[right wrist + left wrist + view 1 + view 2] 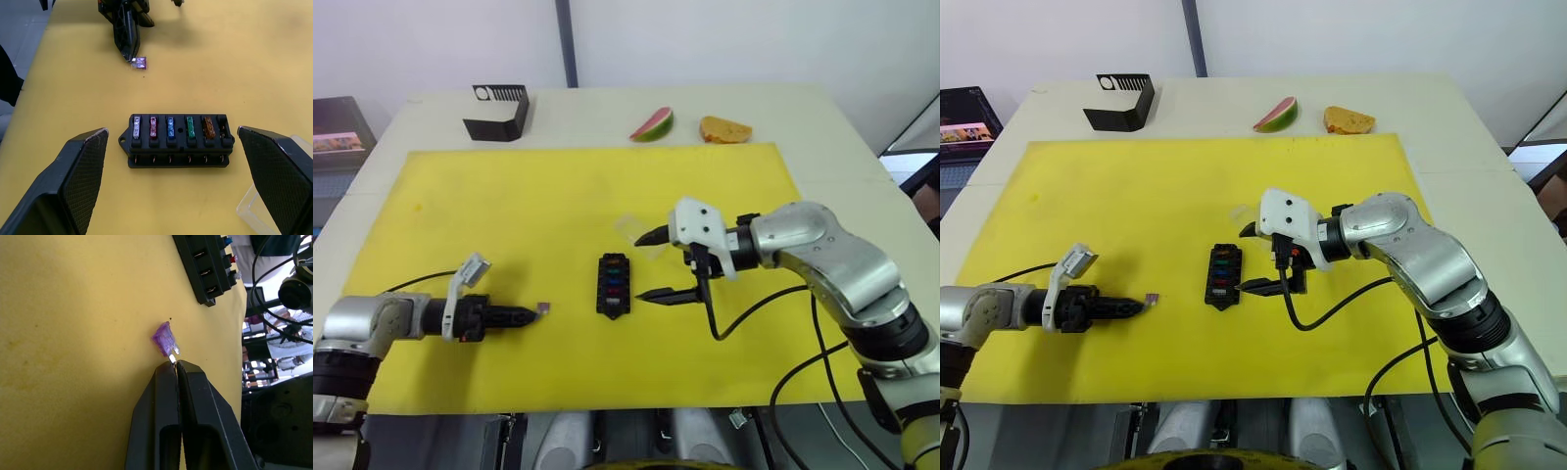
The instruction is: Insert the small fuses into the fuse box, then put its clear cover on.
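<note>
Left wrist view is showing the left pincer pinching the purple fuse by its metal leg on the yellow mat. Right pincer is gaping wide near the fuse box, with the clear cover just beside. Next, I think, the fuse needs lifting into an empty slot.

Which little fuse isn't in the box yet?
The purple fuse, lying on the yellow mat at the left gripper fingers. The others sit in the fuse box.
</note>
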You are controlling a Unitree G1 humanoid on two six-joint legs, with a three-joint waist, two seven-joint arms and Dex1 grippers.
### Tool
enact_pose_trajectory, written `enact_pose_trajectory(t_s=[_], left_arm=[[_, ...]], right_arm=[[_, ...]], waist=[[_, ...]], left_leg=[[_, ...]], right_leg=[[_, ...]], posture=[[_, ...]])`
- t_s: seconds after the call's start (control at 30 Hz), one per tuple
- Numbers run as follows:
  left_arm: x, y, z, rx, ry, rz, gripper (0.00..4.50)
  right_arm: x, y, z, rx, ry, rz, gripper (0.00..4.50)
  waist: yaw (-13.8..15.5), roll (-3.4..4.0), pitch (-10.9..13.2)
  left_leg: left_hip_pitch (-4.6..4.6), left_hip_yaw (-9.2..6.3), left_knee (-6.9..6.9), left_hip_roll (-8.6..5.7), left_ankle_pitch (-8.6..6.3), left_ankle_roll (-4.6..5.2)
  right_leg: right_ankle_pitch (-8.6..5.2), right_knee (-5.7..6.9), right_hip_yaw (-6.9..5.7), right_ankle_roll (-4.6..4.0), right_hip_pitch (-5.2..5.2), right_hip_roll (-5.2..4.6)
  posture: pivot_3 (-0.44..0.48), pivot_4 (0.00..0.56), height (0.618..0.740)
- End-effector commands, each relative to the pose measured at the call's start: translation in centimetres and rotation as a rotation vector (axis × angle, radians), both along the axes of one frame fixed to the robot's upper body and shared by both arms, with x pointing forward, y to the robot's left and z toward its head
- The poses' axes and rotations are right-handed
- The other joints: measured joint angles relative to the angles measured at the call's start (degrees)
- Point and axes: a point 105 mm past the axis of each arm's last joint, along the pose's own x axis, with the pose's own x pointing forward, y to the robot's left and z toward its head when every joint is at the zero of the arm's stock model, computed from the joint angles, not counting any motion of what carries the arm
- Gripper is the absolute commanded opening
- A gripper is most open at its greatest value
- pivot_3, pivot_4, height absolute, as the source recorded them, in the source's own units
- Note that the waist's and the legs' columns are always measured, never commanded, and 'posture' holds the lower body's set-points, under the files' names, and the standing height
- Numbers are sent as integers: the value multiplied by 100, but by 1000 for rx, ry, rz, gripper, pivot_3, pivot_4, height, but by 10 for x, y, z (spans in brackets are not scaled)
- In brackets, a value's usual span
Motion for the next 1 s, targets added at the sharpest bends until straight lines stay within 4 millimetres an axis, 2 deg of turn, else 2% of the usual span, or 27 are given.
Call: enact_pose_trajectory(t_s=[0.03,0.5,0.53,0.57,0.63,1.0], left_arm=[[-5,3,-10,11,47,18,58],[-3,8,-10,7,56,62,58],[-3,8,-11,8,57,63,589],[-2,8,-11,7,48,66,794],[0,8,-10,1,37,76,1777],[13,0,-6,-60,41,131,1777]], right_arm=[[-2,1,8,2,-44,13,4500],[-2,2,6,-5,-46,11,4500],[-2,2,6,-5,-45,11,4500],[-2,2,6,-5,-45,11,4500],[-2,2,6,-5,-45,11,4500],[-2,1,5,-15,-51,14,4500]], waist=[[0,0,0],[-1,0,0],[-2,0,0],[-2,0,0],[7,1,-1],[69,4,-4]], left_leg=[[0,0,0,0,0,0],[0,0,0,0,0,0],[0,0,0,0,0,0],[0,0,0,0,0,0],[0,0,0,0,1,-1],[5,-2,2,-1,-5,10]], right_leg=[[0,0,0,0,0,0],[0,0,0,0,0,0],[0,0,0,0,0,0],[0,0,0,0,0,0],[0,1,0,0,0,0],[0,12,-1,0,5,-2]], posture=[[0,150,740],[0,150,740],[0,150,740],[0,150,740],[0,150,740],[0,150,740]])
